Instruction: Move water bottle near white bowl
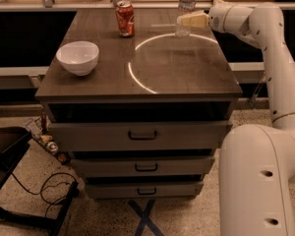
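Observation:
The water bottle [186, 6], clear and ribbed with a pale cap, stands upright at the far right edge of the dark table top [177, 77]. My gripper [189, 20] comes in from the right on the white arm and sits at the bottle's lower half, overlapping it. The white bowl [78, 57] sits upright on the left side of the table, well away from the bottle.
A red soda can [125, 18] stands at the far middle of the table, between bowl and bottle. A bright ring of light [137, 85] lies on the table top. Drawers [142, 134] are below. My white arm [278, 68] and base [258, 181] fill the right. Cables [44, 183] and a dark chair base lie at lower left.

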Robot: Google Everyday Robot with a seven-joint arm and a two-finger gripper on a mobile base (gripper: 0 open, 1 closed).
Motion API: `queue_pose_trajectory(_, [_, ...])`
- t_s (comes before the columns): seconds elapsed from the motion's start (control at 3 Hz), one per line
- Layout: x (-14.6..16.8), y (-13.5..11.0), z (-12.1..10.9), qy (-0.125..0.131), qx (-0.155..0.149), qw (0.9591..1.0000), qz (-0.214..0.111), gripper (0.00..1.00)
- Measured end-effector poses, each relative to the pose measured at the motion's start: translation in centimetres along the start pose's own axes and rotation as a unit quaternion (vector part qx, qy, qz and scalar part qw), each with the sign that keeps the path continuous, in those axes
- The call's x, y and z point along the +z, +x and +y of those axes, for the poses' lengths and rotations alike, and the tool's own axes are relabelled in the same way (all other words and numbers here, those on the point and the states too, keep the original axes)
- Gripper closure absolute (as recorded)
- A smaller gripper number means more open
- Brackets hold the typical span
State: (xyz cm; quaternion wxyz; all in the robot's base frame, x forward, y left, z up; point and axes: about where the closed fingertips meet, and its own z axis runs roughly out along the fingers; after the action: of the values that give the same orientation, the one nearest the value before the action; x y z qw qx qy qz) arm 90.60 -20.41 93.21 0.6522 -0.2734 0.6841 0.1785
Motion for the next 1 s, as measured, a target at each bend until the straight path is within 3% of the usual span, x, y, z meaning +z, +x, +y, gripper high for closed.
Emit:
queue_pose_trajectory(0.33, [0.0, 0.0, 0.0, 0.0, 0.0, 1.0, 0.0, 0.0])
queue_pose_trajectory(1.0, [3.6, -1.4, 1.8, -0.012, -0.006, 0.9981, -0.06, 0.0])
